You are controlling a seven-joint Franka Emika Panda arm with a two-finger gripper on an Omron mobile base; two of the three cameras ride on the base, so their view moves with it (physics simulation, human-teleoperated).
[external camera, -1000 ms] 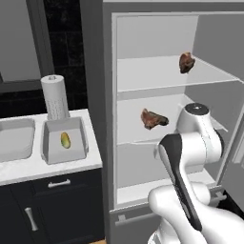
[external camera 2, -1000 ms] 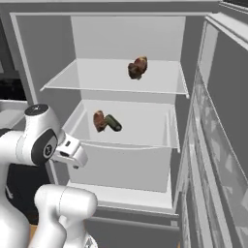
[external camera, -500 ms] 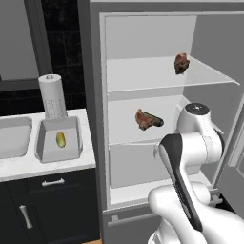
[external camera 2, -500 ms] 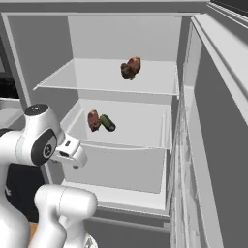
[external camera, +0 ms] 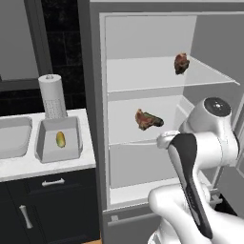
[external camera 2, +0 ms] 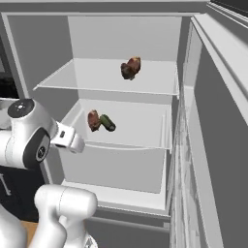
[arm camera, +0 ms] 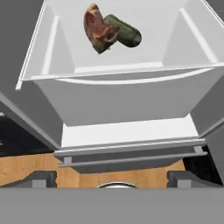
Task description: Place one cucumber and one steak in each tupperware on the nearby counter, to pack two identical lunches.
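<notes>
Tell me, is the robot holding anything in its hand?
No, nothing. The gripper is open and well back from the steak and cucumber in the fridge.

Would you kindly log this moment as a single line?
gripper: open, empty | tupperware: one cucumber | fridge shelf: steak beside dark cucumber | upper shelf: steak

two steaks [external camera: 181, 63] [external camera: 143, 119], two cucumbers [external camera: 60, 139] [external camera 2: 107, 123], two tupperwares [external camera: 45, 151]

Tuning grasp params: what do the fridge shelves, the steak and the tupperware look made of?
Upper shelf: likely glass or clear plastic, translucent with a pale front edge. Steak: soft raw meat, mottled red-brown with pale patches, matte. Tupperware: probably plastic, uniform light grey, matte, sloped walls.
</notes>
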